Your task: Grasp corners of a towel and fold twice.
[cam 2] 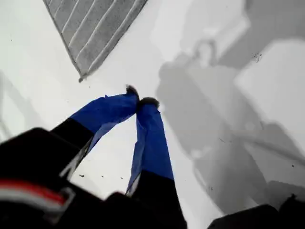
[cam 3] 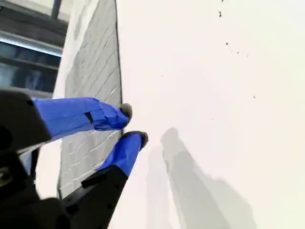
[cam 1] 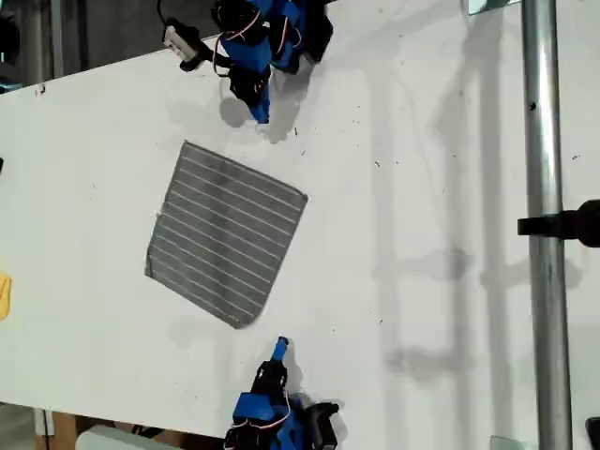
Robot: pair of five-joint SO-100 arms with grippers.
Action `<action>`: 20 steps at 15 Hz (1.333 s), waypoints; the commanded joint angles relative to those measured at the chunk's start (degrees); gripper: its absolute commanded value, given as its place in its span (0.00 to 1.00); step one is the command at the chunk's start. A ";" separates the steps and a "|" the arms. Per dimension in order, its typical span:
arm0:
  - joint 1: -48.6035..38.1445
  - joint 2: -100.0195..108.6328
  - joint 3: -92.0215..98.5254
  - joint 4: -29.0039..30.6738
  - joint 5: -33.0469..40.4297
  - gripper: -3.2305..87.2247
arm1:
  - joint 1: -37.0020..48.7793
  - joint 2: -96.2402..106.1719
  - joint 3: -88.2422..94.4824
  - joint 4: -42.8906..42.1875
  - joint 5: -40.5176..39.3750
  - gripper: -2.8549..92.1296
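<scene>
**Table** [cam 1: 422,187] – white, flat, flecked with small dark specks. Grey shadows of a frame fall across it toward the exterior view's right.

**Towel** [cam 1: 225,234] – grey cloth with thin white parallel stripes, roughly square. It lies flat and unfolded on the table, turned at an angle, left of centre in the exterior view and between the two arms. All four corners show:
- one toward the upper arm [cam 1: 187,143]
- one toward the exterior view's right [cam 1: 306,197]
- one toward the exterior view's left [cam 1: 147,272]
- one nearest the lower arm [cam 1: 239,324]

Neither gripper touches the cloth.

**My first gripper** [cam 1: 279,349] – blue with dark tips, on the arm at the bottom edge of the exterior view. In its wrist view [cam 2: 142,98] the tips are close together with nothing between them. It hangs over bare table, and the nearest towel [cam 2: 90,28] corner [cam 2: 82,76] is close ahead but apart from it.

**My second gripper** [cam 1: 261,114] – blue, on the arm at the top edge of the exterior view, pointing down at bare table near the towel's upper edge. In its wrist view [cam 3: 132,125] the tips sit close together with a thin gap between them. Whether they are fully closed I cannot tell – nothing is held. The towel [cam 3: 90,71] runs alongside, just beside the fingers.

**Pole** [cam 1: 542,234] – bare metal, upright, at the exterior view's right, with a black clamp [cam 1: 567,225] on it.

**Yellow item** [cam 1: 4,295] – cut off at the exterior view's left edge, too little in view to tell what it is.
</scene>
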 commanded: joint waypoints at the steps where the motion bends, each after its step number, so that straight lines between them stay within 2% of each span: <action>1: -9.76 -0.09 0.18 -0.09 -27.95 0.01 | -19.34 -0.18 0.09 1.23 4.83 0.03; 8: -9.14 -0.09 0.18 0.09 -28.13 0.01 | -19.34 -0.18 -0.09 1.23 4.83 0.03; 10: -10.37 -0.09 -0.26 0.97 -30.32 0.04 | -19.42 -0.18 -0.53 1.32 4.83 0.03; 11: -9.67 -0.09 -0.35 0.97 -29.18 0.02 | -19.51 -0.18 -0.70 1.32 4.83 0.03; 13: -8.44 -0.09 -0.18 1.05 -30.94 0.00 | -19.86 -0.18 -3.34 2.46 6.24 0.03; 15: -3.87 -0.09 -3.34 3.52 -37.00 0.00 | -20.13 -1.85 -7.91 2.46 6.42 0.03; 17: -1.32 -5.10 -15.91 6.68 -38.94 0.00 | -20.48 -17.49 -20.04 0.00 5.89 0.03; 20: -1.76 -32.43 -41.48 8.61 -32.61 0.00 | -19.78 -44.12 -40.08 -6.77 0.35 0.03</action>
